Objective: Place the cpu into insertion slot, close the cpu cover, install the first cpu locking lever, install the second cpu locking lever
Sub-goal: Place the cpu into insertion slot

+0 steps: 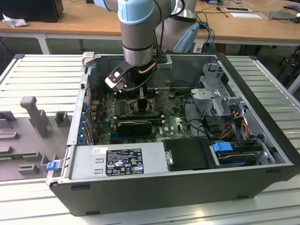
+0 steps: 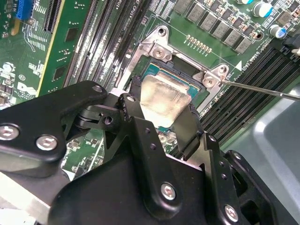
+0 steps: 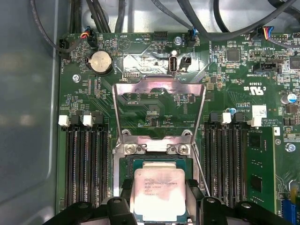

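While my claw (image 3: pixel 159 200) is clamped on the small square silvery-grey cpu (image 3: pixel 158 187) right over the insertion slot (image 2: pixel 183 70), the thin silvery metal cpu cover (image 3: pixel 140 88) stands raised just beyond.

**Chip at socket, cover open**
We find the square, silvery chip (image 3: pixel 159 194) lying flat over the socket (image 3: pixel 125 165), print side up. The cover (image 3: pixel 129 86), a thin metal frame with a square window, stands swung back on its hinge. A thin wire lever (image 3: pixel 199 171) angles away beside the socket.
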Controlling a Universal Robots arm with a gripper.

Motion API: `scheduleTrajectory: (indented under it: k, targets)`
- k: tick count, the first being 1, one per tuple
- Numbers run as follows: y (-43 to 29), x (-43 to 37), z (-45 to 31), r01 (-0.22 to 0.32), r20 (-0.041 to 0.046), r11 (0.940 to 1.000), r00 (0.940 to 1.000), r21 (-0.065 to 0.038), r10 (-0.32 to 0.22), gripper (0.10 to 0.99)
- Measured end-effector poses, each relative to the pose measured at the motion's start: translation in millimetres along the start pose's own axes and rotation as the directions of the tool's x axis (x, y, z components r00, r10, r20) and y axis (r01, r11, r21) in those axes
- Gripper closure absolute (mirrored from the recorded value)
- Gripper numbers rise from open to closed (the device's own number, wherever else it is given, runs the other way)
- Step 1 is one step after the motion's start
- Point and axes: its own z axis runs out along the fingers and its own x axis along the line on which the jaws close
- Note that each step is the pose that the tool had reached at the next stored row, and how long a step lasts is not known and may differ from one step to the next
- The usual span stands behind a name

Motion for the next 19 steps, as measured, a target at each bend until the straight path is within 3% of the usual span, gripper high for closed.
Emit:
scheduleTrajectory:
  k: [5,8,19]
  targets:
    - [0.0,0.0,0.1,0.000,-0.0002,1.0000,1.0000,0.000,0.000,0.561]
    - [0.0,0.2,0.2,0.000,-0.0011,1.0000,1.0000,0.000,0.000,0.482]
    - [-0.1,3.9,1.0,-0.002,-0.0194,1.0000,0.9998,0.000,0.002,0.482]
